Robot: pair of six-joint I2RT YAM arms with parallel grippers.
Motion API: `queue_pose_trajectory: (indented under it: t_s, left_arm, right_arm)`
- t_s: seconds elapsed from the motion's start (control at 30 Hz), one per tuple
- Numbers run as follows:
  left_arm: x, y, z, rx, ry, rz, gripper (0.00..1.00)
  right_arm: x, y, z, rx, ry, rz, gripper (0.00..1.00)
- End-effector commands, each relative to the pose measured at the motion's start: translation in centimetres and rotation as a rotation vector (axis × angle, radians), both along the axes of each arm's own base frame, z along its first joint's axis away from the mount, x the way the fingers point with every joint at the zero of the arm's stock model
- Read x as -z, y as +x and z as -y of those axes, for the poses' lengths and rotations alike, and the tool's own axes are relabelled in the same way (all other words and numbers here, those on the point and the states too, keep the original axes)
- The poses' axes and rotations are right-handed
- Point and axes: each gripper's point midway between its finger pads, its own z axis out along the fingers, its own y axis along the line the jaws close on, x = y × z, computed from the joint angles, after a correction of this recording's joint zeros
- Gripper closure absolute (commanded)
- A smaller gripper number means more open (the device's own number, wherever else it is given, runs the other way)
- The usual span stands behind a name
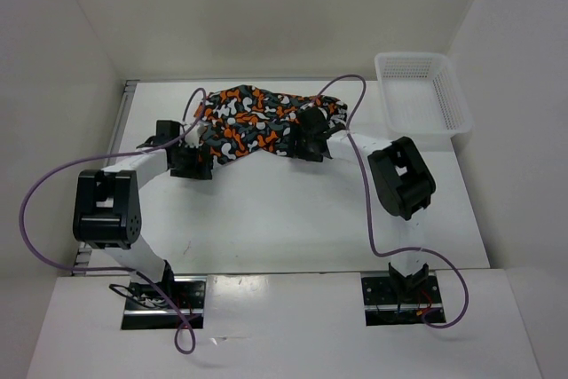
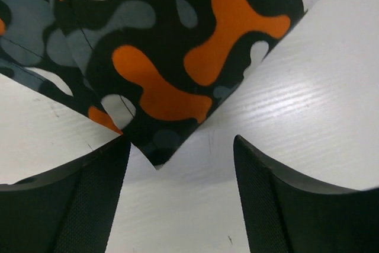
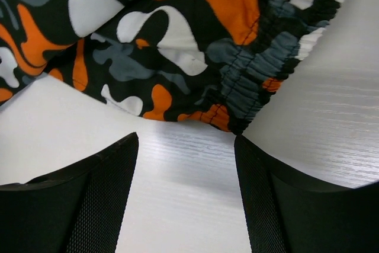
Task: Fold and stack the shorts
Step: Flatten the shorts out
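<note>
The shorts (image 1: 257, 122), printed in orange, black, grey and white blobs, lie spread across the far middle of the table. My left gripper (image 1: 189, 162) sits at their near left corner, open; in the left wrist view a cloth corner (image 2: 155, 146) points into the bare gap between the fingers (image 2: 89, 205). At the near right edge is my right gripper (image 1: 311, 146), open as well. In the right wrist view the gathered waistband (image 3: 249, 81) lies just beyond the fingertips (image 3: 260, 194), with only table between them.
A white mesh basket (image 1: 422, 93) stands at the far right of the table. White walls close the table in at the back and both sides. Purple cables (image 1: 364, 157) loop over the table beside both arms.
</note>
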Motion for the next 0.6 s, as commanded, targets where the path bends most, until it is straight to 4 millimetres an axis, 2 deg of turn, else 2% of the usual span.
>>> queue_pose_trajectory:
  t_s: [0.0, 0.07, 0.1, 0.2, 0.27, 0.3, 0.37, 0.4, 0.43, 0.47, 0.53, 0.57]
  left_arm:
    - [-0.5, 2.2, -0.3, -0.002, 0.005, 0.084, 0.23]
    - [-0.6, 2.3, 0.3, 0.01, 0.015, 0.093, 0.3]
    - [-0.2, 2.3, 0.1, 0.004, 0.026, 0.084, 0.3]
    - [-0.7, 3.2, -0.1, -0.002, 0.035, 0.119, 0.3]
    - [-0.8, 3.4, 0.1, 0.001, 0.042, 0.128, 0.31]
    - [-0.6, 3.5, 0.1, 0.002, 0.042, 0.128, 0.31]
    - [-1.1, 4.4, -0.1, -0.007, 0.068, 0.162, 0.27]
    - [-1.2, 4.6, -0.2, -0.012, 0.075, 0.171, 0.24]
    - [-0.9, 4.8, -0.4, -0.017, 0.082, 0.172, 0.21]
    - [-1.3, 5.1, 0.0, -0.009, 0.081, 0.181, 0.2]
    - [-0.9, 5.0, 0.4, 0.001, 0.081, 0.171, 0.2]
    - [-1.0, 4.9, 1.0, 0.018, 0.069, 0.166, 0.25]
  right_arm:
    - [-0.7, 2.1, -0.1, 0.074, -0.007, 0.06, 0.29]
    - [-0.6, 2.3, 0.0, 0.09, -0.016, 0.057, 0.29]
    - [-1.0, 2.7, 0.0, 0.097, -0.016, 0.069, 0.29]
    - [-0.9, 2.5, 0.6, 0.113, -0.026, 0.042, 0.29]
    - [-2.3, 2.6, 0.8, 0.141, -0.011, 0.062, 0.24]
    - [-1.4, 2.1, 1.3, 0.148, -0.032, 0.047, 0.24]
    - [-2.1, 2.7, 1.5, 0.177, -0.004, 0.062, 0.23]
    - [-1.6, 2.7, 1.7, 0.184, -0.018, 0.058, 0.23]
    - [-2.0, 3.0, 1.5, 0.194, -0.004, 0.065, 0.23]
    - [-1.3, 2.7, 1.6, 0.194, -0.017, 0.046, 0.23]
    - [-0.7, 3.0, 1.3, 0.187, -0.014, 0.036, 0.23]
    - [-0.9, 3.5, 0.8, 0.181, 0.001, 0.043, 0.23]
